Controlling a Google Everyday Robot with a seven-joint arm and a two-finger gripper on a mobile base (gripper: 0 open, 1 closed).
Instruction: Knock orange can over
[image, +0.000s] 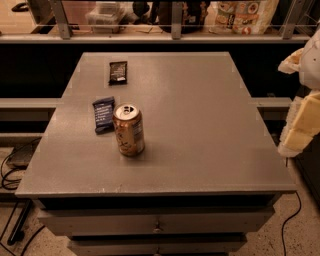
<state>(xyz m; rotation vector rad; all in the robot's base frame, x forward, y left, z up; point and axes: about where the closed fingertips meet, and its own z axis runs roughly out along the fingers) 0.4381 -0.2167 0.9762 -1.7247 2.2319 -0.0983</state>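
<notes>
The orange can (129, 130) stands upright on the left half of the grey table (200, 110), toward the front. It has an orange-brown body with pale markings and a silver top with a pull tab. My gripper (299, 125) shows as pale, cream-coloured parts at the right edge of the view, beside the table's right edge. It is well to the right of the can and touches nothing.
A blue snack wrapper (103, 114) lies just left of and behind the can. A black wrapper (118, 72) lies farther back. A railed ledge (170, 36) with bags runs behind the table. Drawers (157, 222) sit below the top. Cables (10, 175) lie on the floor at the left.
</notes>
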